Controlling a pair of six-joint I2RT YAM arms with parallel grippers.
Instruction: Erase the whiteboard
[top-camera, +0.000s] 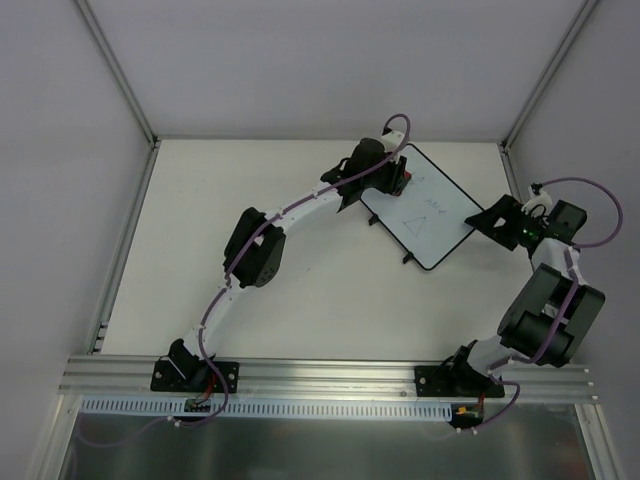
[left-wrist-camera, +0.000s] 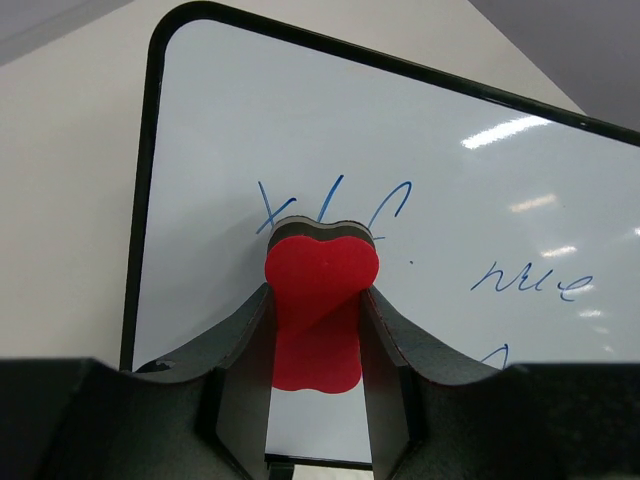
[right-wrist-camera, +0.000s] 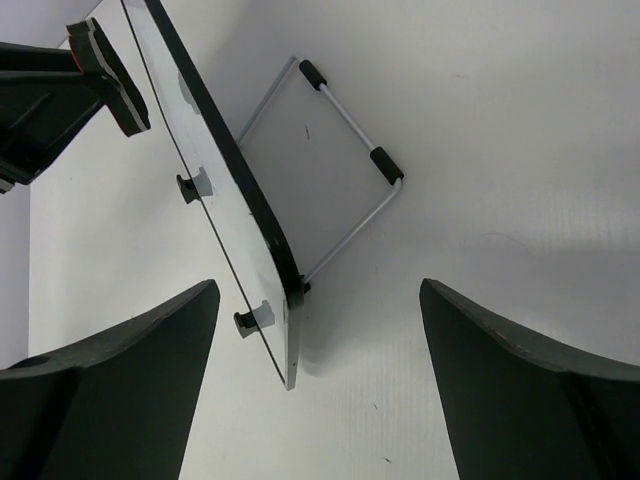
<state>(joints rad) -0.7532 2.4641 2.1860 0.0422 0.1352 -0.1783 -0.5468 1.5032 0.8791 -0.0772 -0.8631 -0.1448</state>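
Red foam eraser (left-wrist-camera: 320, 265), pinched tight in the left claw (left-wrist-camera: 318, 300), sits a little off the whiteboard (left-wrist-camera: 450, 170), just below blue marker scribbles (left-wrist-camera: 330, 205). The whiteboard stands tilted on a wire stand (right-wrist-camera: 350, 130) on the white counter (top-camera: 300, 290), between the two claws. A drawn triangle (top-camera: 412, 222) marks its middle. The right claw (top-camera: 488, 220) is near the whiteboard's right edge, with its jaws spread wide, holding nothing and not touching the rim.
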